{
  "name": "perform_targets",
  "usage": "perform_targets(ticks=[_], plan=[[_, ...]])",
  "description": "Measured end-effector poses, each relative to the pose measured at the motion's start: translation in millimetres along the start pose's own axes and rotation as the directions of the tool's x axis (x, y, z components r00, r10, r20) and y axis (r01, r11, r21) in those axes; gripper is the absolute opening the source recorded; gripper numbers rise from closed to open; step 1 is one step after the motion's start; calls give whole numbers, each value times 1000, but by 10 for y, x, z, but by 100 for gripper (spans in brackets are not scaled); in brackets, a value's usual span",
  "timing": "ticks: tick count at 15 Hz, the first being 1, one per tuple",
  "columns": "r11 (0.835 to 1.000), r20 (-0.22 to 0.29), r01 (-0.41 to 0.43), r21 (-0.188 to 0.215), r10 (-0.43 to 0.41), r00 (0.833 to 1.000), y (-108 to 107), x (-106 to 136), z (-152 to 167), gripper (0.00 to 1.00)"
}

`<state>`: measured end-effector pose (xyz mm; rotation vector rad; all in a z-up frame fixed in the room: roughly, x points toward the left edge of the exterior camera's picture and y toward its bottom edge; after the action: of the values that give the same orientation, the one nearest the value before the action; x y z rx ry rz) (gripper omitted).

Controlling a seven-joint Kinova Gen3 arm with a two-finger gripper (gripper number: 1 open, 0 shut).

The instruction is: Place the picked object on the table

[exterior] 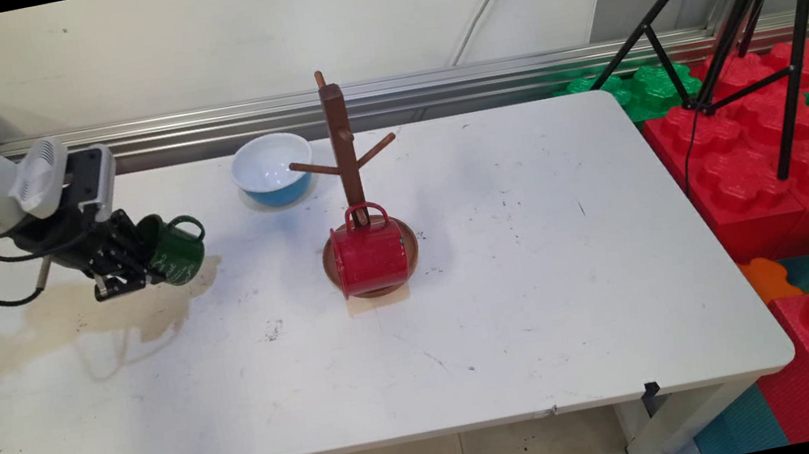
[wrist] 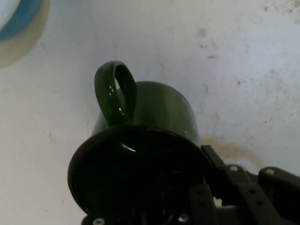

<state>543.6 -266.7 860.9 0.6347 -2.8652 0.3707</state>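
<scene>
Over the worktop's (exterior: 471, 331) left side, arm reaches in low from upper left, hand (exterior: 132, 266) angled down-right, clamped on green mug's (exterior: 175, 253) rim; mug tilted, handle up. Red mug (exterior: 370, 256) lies on mug tree's (exterior: 343, 147) base mid-worktop; blue bowl (exterior: 273, 168) beyond.

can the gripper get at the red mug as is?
Probably not: the gripper is shut on the green mug. The path across the table to the red mug looks free otherwise.
</scene>
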Motion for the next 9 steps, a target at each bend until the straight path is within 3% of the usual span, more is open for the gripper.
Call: perform_targets(ticks=[9], plan=[[1000,36,23,2,-23,999,-25,-55,266,0]])
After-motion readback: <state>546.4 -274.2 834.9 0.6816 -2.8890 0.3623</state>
